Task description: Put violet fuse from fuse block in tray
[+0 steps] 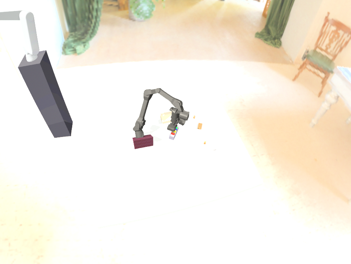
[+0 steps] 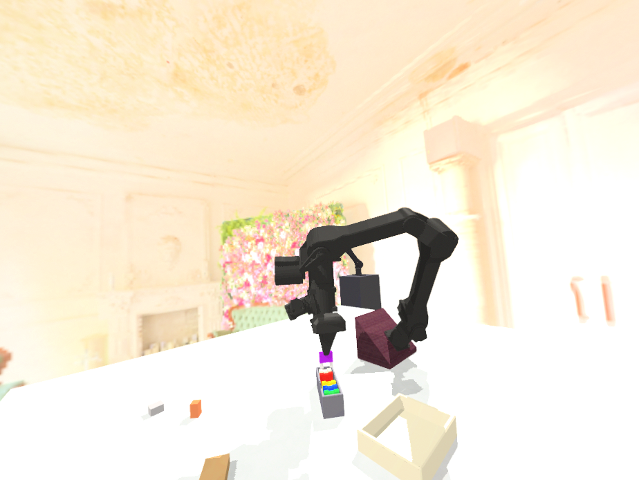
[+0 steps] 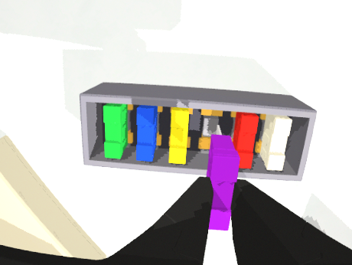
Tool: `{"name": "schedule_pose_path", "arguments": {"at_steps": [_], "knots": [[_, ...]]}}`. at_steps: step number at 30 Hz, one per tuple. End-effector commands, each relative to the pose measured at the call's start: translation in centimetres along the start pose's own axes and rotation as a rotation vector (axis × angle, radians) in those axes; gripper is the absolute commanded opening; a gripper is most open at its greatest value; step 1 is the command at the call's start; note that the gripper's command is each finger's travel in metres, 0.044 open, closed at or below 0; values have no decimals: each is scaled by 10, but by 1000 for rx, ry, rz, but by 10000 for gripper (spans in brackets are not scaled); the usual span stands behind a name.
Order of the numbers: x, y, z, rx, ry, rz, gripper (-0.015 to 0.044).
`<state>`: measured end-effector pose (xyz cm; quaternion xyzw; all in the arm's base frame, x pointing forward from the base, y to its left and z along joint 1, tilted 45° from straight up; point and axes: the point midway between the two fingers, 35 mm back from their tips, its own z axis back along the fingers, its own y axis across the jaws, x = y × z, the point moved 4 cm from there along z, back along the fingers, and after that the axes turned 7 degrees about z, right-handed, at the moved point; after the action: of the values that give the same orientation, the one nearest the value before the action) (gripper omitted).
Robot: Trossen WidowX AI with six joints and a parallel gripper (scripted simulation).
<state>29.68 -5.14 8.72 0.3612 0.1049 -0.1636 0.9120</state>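
A grand old home is surrounding me: green curtains [image 1: 271, 25] are hanging at the far side, a carved wooden chair [image 1: 323, 53] is standing at the right, a white fireplace [image 2: 165, 320] is sitting against the far wall beside a flowered panel [image 2: 263, 263], under an ornate, stained ceiling [image 2: 206, 67].

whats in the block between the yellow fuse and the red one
An emptied slot, seen in the wrist view; the violet fuse from it is held above by the gripper.
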Motion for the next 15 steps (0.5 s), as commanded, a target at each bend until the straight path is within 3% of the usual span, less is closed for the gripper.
{"name": "schedule_pose_path", "arguments": {"at_steps": [1, 15], "knots": [[0, 0, 5, -4, 2, 3, 0], [-28, 85, 7, -16, -9, -1, 0]]}}
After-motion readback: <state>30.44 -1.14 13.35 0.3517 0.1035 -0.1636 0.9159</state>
